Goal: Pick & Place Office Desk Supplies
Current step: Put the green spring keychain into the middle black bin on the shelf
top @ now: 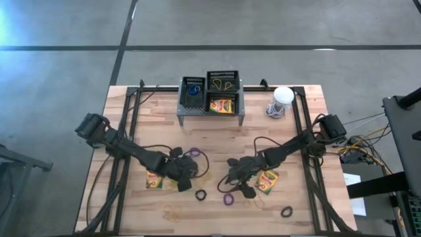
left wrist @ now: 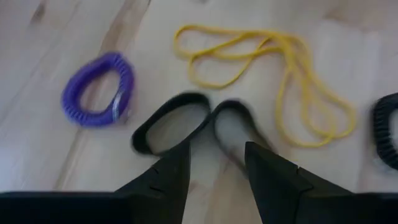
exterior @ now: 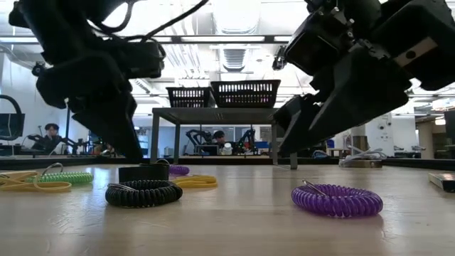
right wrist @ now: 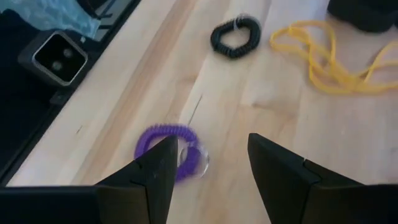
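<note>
Wooden tabletop (top: 131, 125) near the front edge carries a purple coil band (right wrist: 169, 149), lying free just ahead of the right gripper (right wrist: 208, 165), whose fingers stand apart and empty, slightly off toward one finger. Left gripper (left wrist: 214, 165), part-open, hovers over black loops (left wrist: 171, 121).
</note>
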Action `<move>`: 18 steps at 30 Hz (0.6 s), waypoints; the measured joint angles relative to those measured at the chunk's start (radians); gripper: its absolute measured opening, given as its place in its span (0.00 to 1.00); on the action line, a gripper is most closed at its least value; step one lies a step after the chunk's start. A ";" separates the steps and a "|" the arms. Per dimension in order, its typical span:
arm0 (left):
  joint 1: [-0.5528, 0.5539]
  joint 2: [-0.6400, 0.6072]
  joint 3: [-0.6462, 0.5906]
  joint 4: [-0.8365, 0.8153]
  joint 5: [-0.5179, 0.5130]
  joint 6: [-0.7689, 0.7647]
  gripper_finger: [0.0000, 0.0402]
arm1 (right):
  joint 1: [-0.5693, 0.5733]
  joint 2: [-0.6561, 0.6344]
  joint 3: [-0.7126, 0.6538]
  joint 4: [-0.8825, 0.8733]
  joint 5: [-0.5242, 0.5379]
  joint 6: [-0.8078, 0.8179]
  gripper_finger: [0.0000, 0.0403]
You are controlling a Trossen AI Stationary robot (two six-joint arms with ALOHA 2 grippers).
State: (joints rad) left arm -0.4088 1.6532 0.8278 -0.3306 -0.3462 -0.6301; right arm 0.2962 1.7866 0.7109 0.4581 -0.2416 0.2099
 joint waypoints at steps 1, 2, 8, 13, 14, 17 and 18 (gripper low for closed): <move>0.000 -0.001 -0.004 -0.002 0.000 -0.005 0.38 | 0.000 0.000 -0.001 -0.003 0.006 -0.001 0.48; 0.000 -0.003 -0.006 -0.001 0.001 -0.007 0.38 | 0.000 0.000 -0.002 -0.006 0.007 -0.004 0.48; 0.000 -0.067 -0.013 -0.134 0.100 -0.071 0.38 | -0.002 0.000 -0.002 -0.007 0.010 -0.004 0.48; 0.000 -0.105 -0.065 -0.138 0.173 -0.137 0.38 | -0.002 0.000 -0.002 -0.005 0.049 -0.005 0.48; 0.000 -0.106 -0.075 -0.133 0.190 -0.138 0.38 | -0.002 0.000 -0.002 -0.005 0.062 -0.005 0.48; -0.001 -0.104 -0.105 -0.127 0.215 -0.175 0.37 | -0.003 0.000 -0.002 -0.004 0.066 -0.005 0.48; -0.001 -0.106 -0.114 -0.120 0.216 -0.191 0.36 | -0.003 0.000 -0.002 -0.004 0.066 -0.005 0.48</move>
State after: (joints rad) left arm -0.4099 1.5473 0.7134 -0.4510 -0.1298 -0.8214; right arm 0.2935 1.7863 0.7094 0.4539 -0.1756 0.2051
